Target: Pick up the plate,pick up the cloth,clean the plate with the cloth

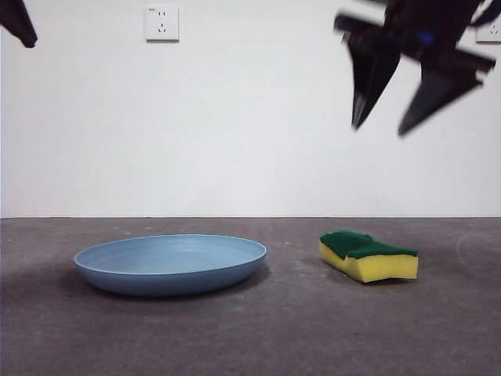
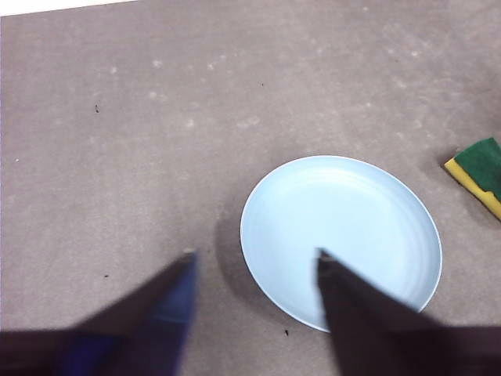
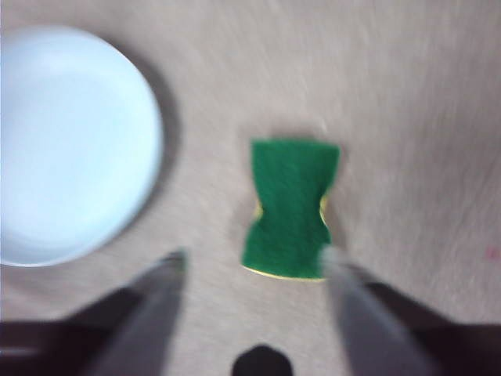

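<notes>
The plate (image 1: 170,263) lies flat; the sponge (image 1: 369,255) lies lengthwise crosswise; both grippers' jaws released.

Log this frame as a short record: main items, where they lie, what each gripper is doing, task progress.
plate: light-blue plate flat on the grey table, nothing in it
sponge: yellow sponge with green side up, on the table beside the plate, apart from it
right gripper: right gripper open, high above the sponge, touching nothing
left gripper: left gripper open, above the plate's edge, holding nothing
progress: both plate and sponge already picked up and put back down
</notes>
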Robot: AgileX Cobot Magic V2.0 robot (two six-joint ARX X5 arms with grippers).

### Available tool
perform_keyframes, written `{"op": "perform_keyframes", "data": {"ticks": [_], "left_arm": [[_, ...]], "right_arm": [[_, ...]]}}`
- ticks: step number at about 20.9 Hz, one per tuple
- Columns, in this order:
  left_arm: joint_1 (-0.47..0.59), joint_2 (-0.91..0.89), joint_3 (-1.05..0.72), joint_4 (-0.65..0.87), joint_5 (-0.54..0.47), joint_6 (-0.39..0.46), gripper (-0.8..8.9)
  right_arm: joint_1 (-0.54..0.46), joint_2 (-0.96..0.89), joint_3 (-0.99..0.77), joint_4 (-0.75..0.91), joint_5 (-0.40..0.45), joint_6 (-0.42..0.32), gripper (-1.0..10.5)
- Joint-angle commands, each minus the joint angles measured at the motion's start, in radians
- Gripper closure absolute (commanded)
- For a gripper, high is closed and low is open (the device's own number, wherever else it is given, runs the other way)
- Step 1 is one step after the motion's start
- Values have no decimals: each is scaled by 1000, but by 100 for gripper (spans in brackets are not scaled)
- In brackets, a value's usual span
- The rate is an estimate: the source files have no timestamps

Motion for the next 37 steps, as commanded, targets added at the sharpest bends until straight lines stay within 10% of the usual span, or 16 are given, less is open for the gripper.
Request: {"op": "perform_keyframes", "data": {"ticks": [1, 8, 18, 37], "left_arm": [[-3, 0, -9, 16, -4, 17, 822], [-3, -97, -70, 90, 2, 58, 822], [-2, -553, -429, 268, -5, -79, 822], [-2, -559, -433, 232, -2, -77, 816]], "right_arm": [[35, -76, -6, 19, -1, -20, 963], [163, -267, -66, 150, 6, -51, 963], [204, -575, -616, 529, 95, 20, 963], [201, -583, -629, 458, 137, 42, 962]]}}
